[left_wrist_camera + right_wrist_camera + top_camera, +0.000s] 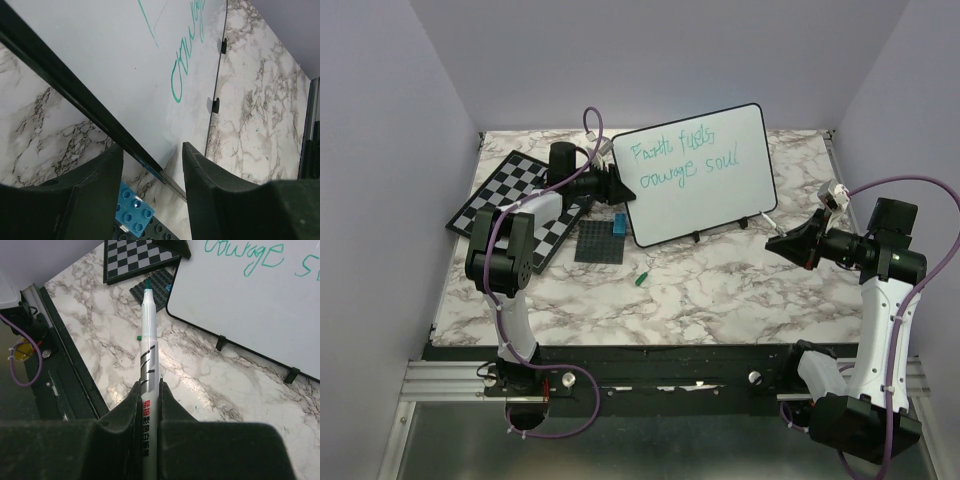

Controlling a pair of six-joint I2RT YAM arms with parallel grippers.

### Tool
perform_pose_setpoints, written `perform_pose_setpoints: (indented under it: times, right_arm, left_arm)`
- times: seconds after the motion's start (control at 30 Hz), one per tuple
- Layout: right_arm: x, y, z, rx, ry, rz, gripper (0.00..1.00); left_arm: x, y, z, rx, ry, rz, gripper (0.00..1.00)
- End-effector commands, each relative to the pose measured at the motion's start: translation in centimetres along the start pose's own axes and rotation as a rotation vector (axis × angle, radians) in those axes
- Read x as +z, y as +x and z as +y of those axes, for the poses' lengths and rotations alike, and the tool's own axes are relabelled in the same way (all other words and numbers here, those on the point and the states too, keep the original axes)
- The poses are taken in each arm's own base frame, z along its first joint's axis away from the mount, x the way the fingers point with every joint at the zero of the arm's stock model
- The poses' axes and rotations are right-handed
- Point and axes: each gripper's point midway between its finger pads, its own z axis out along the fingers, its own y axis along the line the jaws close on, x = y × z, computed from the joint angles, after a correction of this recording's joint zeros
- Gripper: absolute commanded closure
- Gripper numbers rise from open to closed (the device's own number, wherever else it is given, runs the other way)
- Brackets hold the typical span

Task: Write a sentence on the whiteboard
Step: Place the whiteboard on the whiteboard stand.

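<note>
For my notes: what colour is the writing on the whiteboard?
The sentence is teal green; the top external view shows it best.

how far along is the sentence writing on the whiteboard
Done, it seems: a teal-green handwritten sentence in two lines stands on the large black-framed whiteboard. In hand: the right gripper is shut on an uncapped silver-white marker, away from the board; the left gripper is open astride the board's edge. Left, probably: capping the marker; what looks like its small green cap lies on the marble table.
</note>
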Motion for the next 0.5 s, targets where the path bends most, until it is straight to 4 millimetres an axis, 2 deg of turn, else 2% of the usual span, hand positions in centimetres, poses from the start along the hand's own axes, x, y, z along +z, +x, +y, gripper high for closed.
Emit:
perform_pose_setpoints:
  times: [0.0, 0.07, 0.1, 0.33, 0.37, 0.4, 0.47]
  right_arm:
    - [0.0, 0.0, -0.1, -0.008, -0.002, -0.011, 1.00]
    - [0.0, 0.0, -0.1, -0.008, -0.003, -0.012, 0.99]
    - [0.0, 0.0, -0.1, -0.009, -0.002, -0.011, 0.99]
    - [0.0, 0.0, -0.1, -0.012, -0.001, -0.011, 1.00]
    - [0.0, 0.0, -0.1, -0.011, -0.002, -0.011, 0.99]
    - [0.0, 0.0, -0.1, -0.013, -0.002, -0.012, 1.00]
    - [0.0, 0.0, -0.1, -0.013, -0.001, -0.010, 0.99]
  left_arm:
    - [-0.4, -1.7, -0.9, 0.053, 0.012, -0.046, 0.42]
    - [-0.4, -1.8, -1.2, 0.050, 0.016, -0.052, 0.41]
    - [-0.5, -1.9, -1.2, 0.050, 0.016, -0.056, 0.36]
    - [-0.9, -2.5, -2.1, 0.058, 0.034, -0.085, 0.22]
    - [-0.9, -2.6, -2.2, 0.056, 0.034, -0.085, 0.15]
    - [-1.0, -2.6, -2.2, 0.057, 0.031, -0.087, 0.01]
    - [-1.3, -2.8, -2.2, 0.066, 0.015, -0.092, 0.01]
